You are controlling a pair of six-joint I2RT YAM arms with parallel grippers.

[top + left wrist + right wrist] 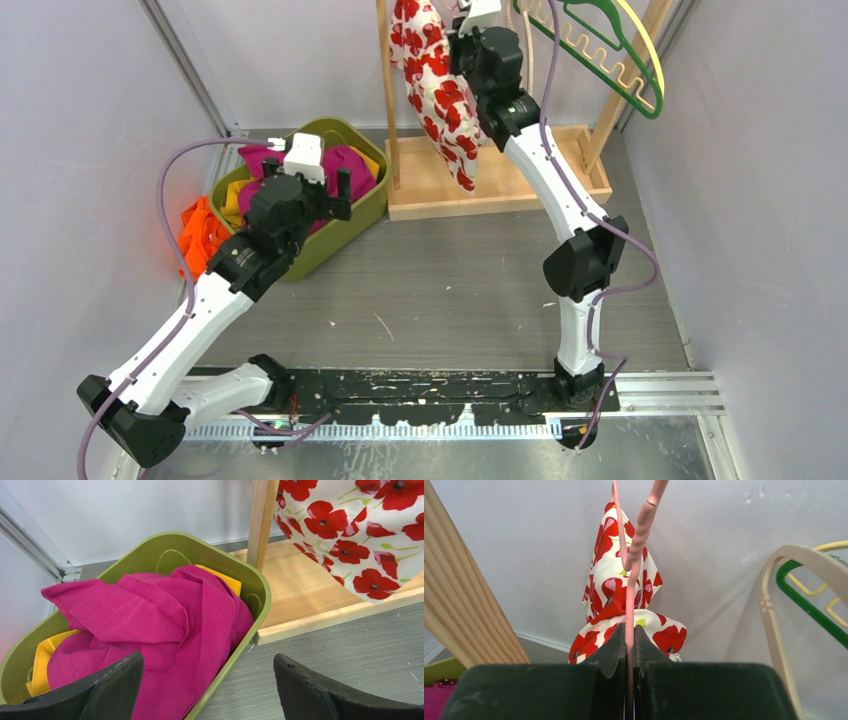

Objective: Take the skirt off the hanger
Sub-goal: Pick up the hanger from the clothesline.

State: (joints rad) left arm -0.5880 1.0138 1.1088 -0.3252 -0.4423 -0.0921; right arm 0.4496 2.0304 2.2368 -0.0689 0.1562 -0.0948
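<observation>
right pincer point(630, 635) is clamped on the pink hanger point(633, 575) holding the poppy skirt point(610, 597); left pincer point(207, 680) gapes wide just above the bin point(261, 587).

We see two arms of one make. The left arm point(200, 320) and the right arm point(545, 165) both have smooth white shells for links, joined by chunky black joint housings point(585, 260). A purple cable point(210, 143) runs along the left arm, and a second purple cable point(543, 85) runs along the right. A white block point(303, 155) sits on the left wrist. We note a small green light point(513, 103) on the right forearm housing. The left gripper point(207, 665) has matte black fingers point(105, 685) with rough, pale-scuffed edges. The right gripper point(629, 635) has dark moulded pads point(609, 650) that taper to peaks.
</observation>
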